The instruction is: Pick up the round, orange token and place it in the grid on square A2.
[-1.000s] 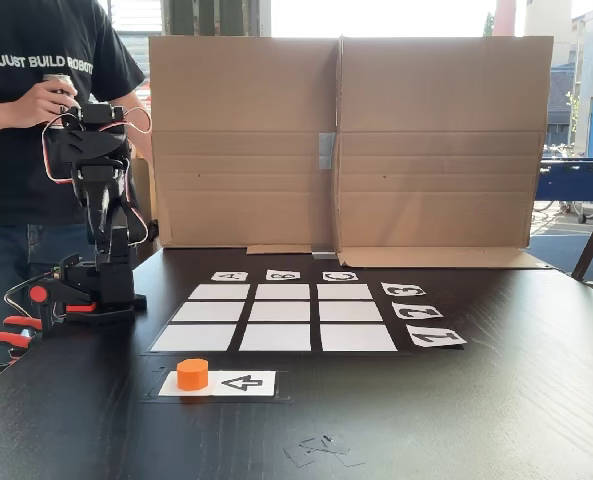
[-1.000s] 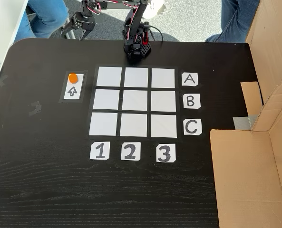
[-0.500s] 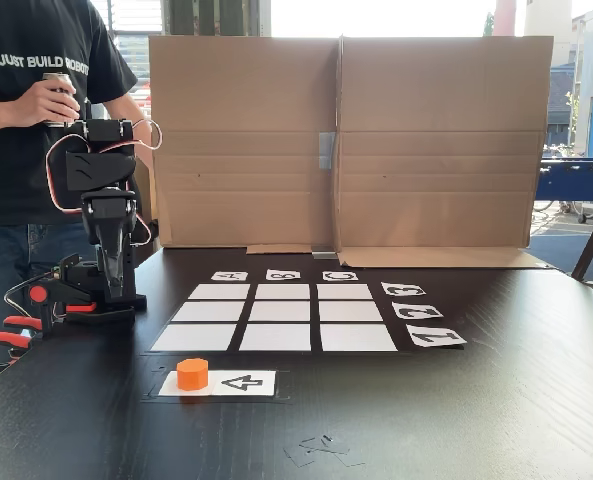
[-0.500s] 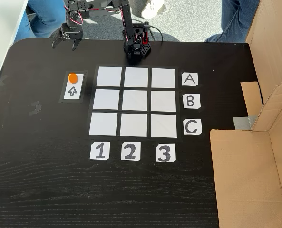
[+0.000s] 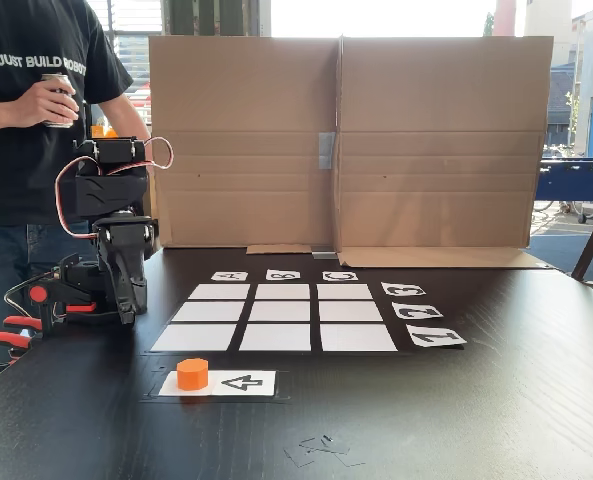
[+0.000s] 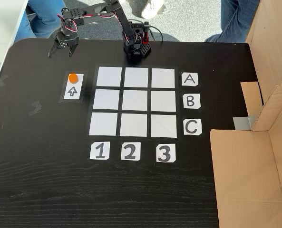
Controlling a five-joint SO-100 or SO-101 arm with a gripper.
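Note:
The orange token [image 5: 192,373] [image 6: 72,77] rests on one end of a white arrow card [image 5: 242,382], beside the grid [image 5: 276,318] [image 6: 136,101]. Square A2 [image 5: 208,311] [image 6: 136,77] is a bare white cell, the middle one of the row by the A card. My gripper [image 6: 61,52] [image 5: 127,308] is open and holds nothing. It points down over the dark table near the far-left corner in a fixed view from above, a short way beyond the token. The arm's base [image 6: 136,46] stands just past the grid.
A folded cardboard wall [image 5: 346,140] closes the back of the table. A person in a black shirt stands behind the arm with a can in one hand [image 5: 46,100]. Orange clamps [image 5: 6,338] grip the table edge. Letter cards [image 6: 190,101] and number cards [image 6: 130,151] flank the grid.
The arm has swung from the table's far edge toward the token's side and dropped lower. The gripper stays open. Token and cards have not moved.

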